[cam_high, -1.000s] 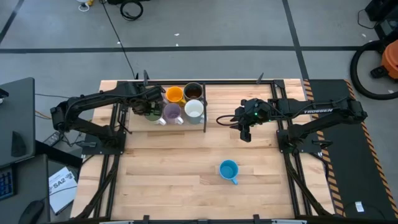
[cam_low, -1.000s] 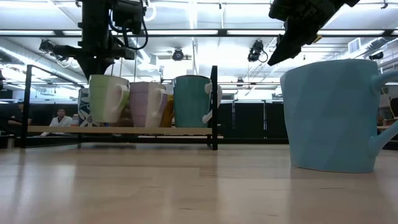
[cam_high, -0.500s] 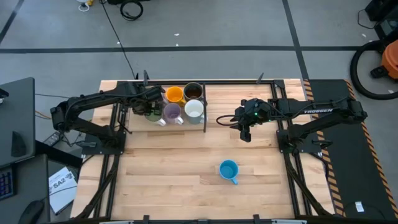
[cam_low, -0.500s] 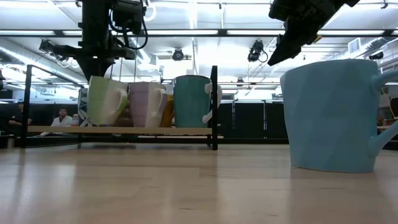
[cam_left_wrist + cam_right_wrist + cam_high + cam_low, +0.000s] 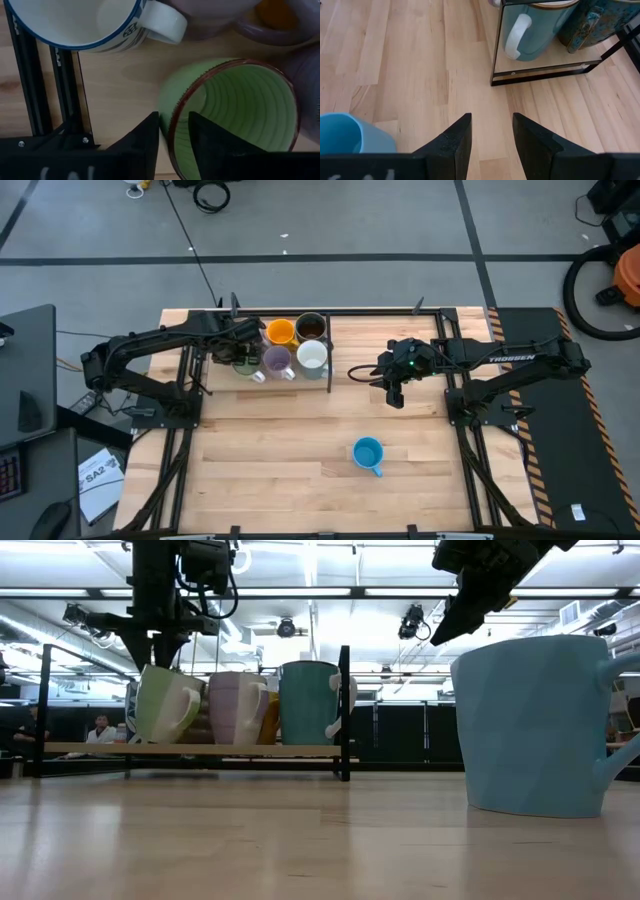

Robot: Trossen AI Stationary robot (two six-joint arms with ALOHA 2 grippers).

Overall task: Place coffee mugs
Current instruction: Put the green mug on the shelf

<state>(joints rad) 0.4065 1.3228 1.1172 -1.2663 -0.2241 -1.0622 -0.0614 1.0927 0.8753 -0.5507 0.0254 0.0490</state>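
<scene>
A black-framed rack (image 5: 329,372) at the table's far left holds an orange mug (image 5: 280,332), a dark mug (image 5: 311,327), a purple mug (image 5: 275,361) and a white-rimmed mug (image 5: 312,356). A white mug with a blue pattern (image 5: 75,25) stands there too. My left gripper (image 5: 174,131) is over the rack's left part, part open astride the green mug's rim. The blue mug (image 5: 368,453) stands alone on its base, near the table's middle. My right gripper (image 5: 393,395) hangs open above the table, right of the rack, touching nothing. My left gripper has loosened from the green mug's rim (image 5: 167,120), on the side away from the handle (image 5: 197,700). One finger (image 5: 205,137) is inside the mug and the other (image 5: 149,137) outside. It comes from above, pointing down. The mug is tilted, its base at the rack's wooden shelf (image 5: 200,749).
The rack's black posts (image 5: 345,710) and rails (image 5: 30,95) stand close around the mugs. Bare wooden table (image 5: 270,450) lies between the rack and the near edge. People sit in the room beyond the table (image 5: 98,728).
The green mug has tipped between my left gripper's fingers: it stood nearly upright a second ago and now leans, base swung away from the purple mug. My right gripper has kept still.
</scene>
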